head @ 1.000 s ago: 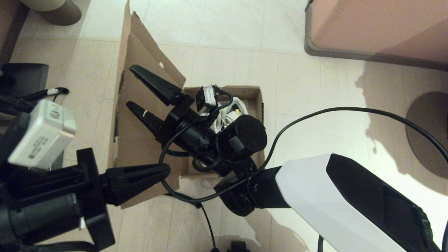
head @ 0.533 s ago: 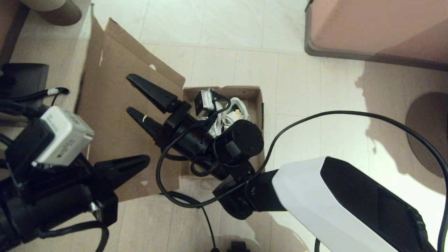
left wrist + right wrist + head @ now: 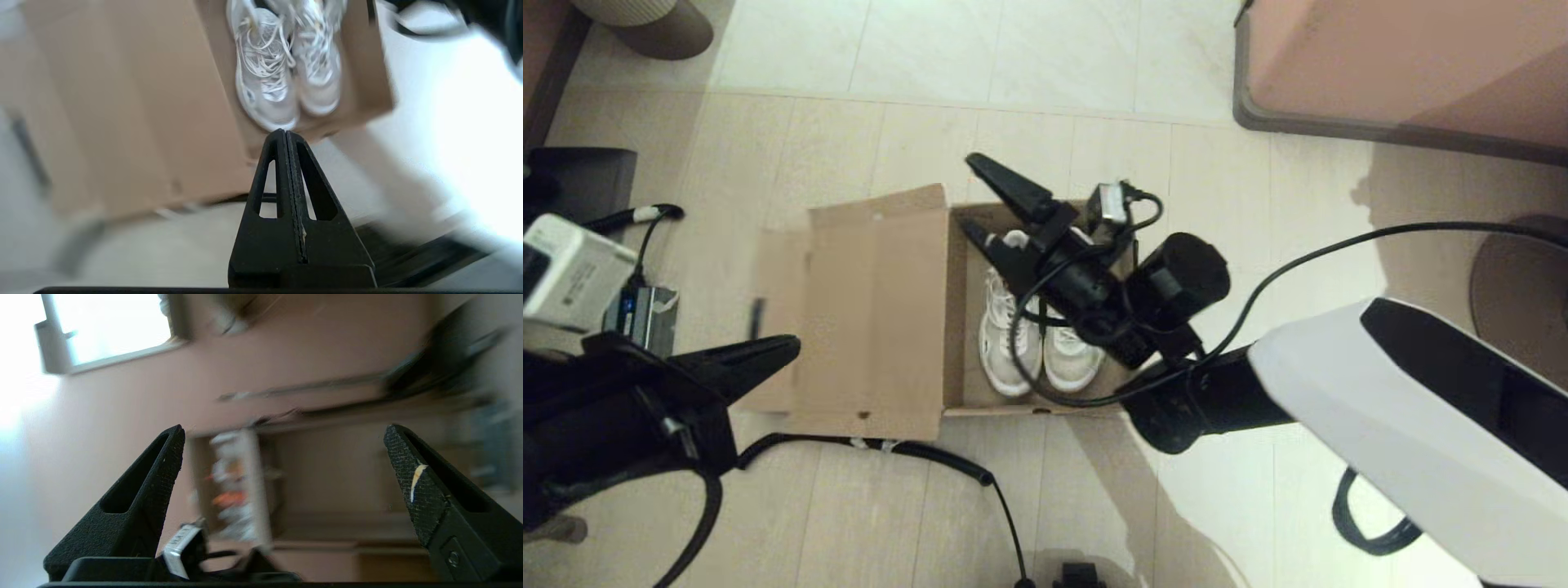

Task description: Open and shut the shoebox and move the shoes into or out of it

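Note:
The brown shoebox point(image 3: 1013, 406) stands open on the floor, its lid point(image 3: 874, 310) lying flat out to the left. Both white sneakers point(image 3: 1001, 343) sit side by side inside, toes toward me. My right gripper point(image 3: 965, 190) hovers open above the box's far left corner, holding nothing, and part of the shoes is hidden under its wrist. My left gripper point(image 3: 796, 343) is shut and empty, low at the left, near the lid's outer edge flap. In the left wrist view the shut gripper point(image 3: 282, 131) points at the shoes point(image 3: 286, 73) and the box's near wall point(image 3: 367, 81). The right wrist view shows the open gripper point(image 3: 284, 433) facing the room.
A pink-brown furniture block point(image 3: 1405, 65) fills the upper right. A black cable point(image 3: 947, 461) runs along the floor in front of the box. A round brown base point(image 3: 1527, 310) sits at the right edge, and a dark case point(image 3: 580, 180) at the left.
The lid has swung from upright down flat to the left. My right gripper has moved right, over the box. My left gripper has drawn back to the left. The shoes now show.

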